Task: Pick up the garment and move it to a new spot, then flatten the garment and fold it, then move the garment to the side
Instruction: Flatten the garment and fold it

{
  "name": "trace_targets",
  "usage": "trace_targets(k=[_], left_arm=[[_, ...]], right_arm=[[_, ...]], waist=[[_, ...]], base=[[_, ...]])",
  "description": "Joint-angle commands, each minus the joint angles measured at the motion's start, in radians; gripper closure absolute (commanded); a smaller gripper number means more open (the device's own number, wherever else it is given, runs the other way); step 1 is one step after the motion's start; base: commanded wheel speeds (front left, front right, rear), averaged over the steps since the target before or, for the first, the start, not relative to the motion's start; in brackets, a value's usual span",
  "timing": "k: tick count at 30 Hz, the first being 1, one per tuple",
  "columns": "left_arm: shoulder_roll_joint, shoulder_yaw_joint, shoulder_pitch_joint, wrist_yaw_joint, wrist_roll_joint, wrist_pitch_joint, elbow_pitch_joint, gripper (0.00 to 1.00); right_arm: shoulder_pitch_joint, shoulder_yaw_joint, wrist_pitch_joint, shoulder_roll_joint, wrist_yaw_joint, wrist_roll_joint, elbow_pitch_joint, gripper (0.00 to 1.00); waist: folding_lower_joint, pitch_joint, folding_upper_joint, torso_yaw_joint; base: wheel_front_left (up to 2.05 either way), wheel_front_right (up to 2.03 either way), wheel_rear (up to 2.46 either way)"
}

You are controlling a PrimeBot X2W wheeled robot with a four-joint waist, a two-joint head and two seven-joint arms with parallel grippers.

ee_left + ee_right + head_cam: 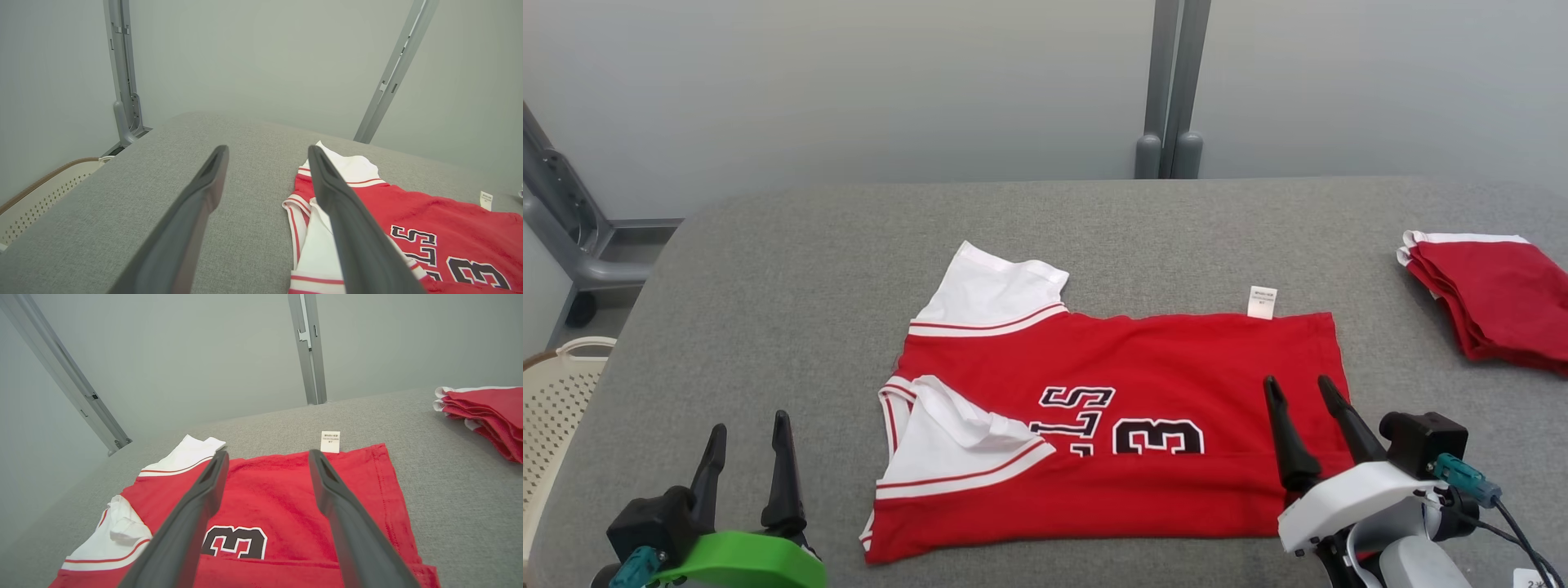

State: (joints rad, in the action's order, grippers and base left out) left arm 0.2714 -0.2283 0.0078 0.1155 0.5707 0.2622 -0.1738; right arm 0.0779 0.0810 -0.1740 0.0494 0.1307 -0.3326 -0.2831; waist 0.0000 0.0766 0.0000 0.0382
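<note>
Left jaws parted, empty, right jaws parted, perhaps touching garment (1176,359)

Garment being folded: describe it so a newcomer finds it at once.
On the grey table, look at the middle. The garment lies partly folded there, red with white sleeves. Unlike the folded red stack at the table's right edge, it shows black lettering and a 3.

The left gripper (750,425) sits to the left of the shirt (1176,359), apart from its collar end, fingers spread and pointing away from the robot, holding nothing; the right gripper (1298,382) is over the shirt's hem end at the near corner, fingers likewise parted and empty; its white wrist (1347,498) lies just off the shirt's near edge.
</note>
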Motion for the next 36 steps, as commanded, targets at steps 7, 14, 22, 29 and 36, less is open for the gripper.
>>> trace_targets(k=[7, 14, 22, 29, 36], left_arm=[[-0.017, 0.015, -0.004, -0.023, -0.035, 0.003, -0.071, 0.0], [-0.028, 0.022, -0.023, -0.052, -0.056, 0.003, -0.108, 0.0], [-0.032, 0.022, -0.032, -0.057, -0.063, 0.003, -0.119, 0.0], [-0.029, 0.009, -0.063, -0.061, -0.067, -0.012, -0.139, 0.0], [-0.001, -0.069, -0.233, -0.124, -0.11, -0.119, -0.179, 0.0]], right_arm=[[0.052, -0.01, 0.0, 0.002, 0.0, 0.04, -0.084, 0.0], [0.063, -0.02, -0.011, 0.002, 0.0, 0.051, -0.118, 0.0], [0.067, -0.025, -0.015, 0.002, 0.0, 0.044, -0.117, 0.0], [0.082, -0.021, 0.004, 0.002, 0.0, 0.058, -0.115, 0.0], [0.169, -0.02, 0.155, 0.002, 0.0, 0.097, -0.095, 0.0]], waist=[[0.0, 0.002, 0.0, 0.013], [0.0, -0.014, 0.0, 0.01], [0.0, -0.028, 0.0, 0.007], [0.0, -0.04, 0.0, 0.007], [0.0, -0.099, 0.0, -0.003]], base=[[0.0, 0.0, 0.0], [0.0, 0.0, 0.0], [0.0, 0.0, 0.0], [0.0, 0.0, 0.0], [0.0, 0.0, 0.0]])
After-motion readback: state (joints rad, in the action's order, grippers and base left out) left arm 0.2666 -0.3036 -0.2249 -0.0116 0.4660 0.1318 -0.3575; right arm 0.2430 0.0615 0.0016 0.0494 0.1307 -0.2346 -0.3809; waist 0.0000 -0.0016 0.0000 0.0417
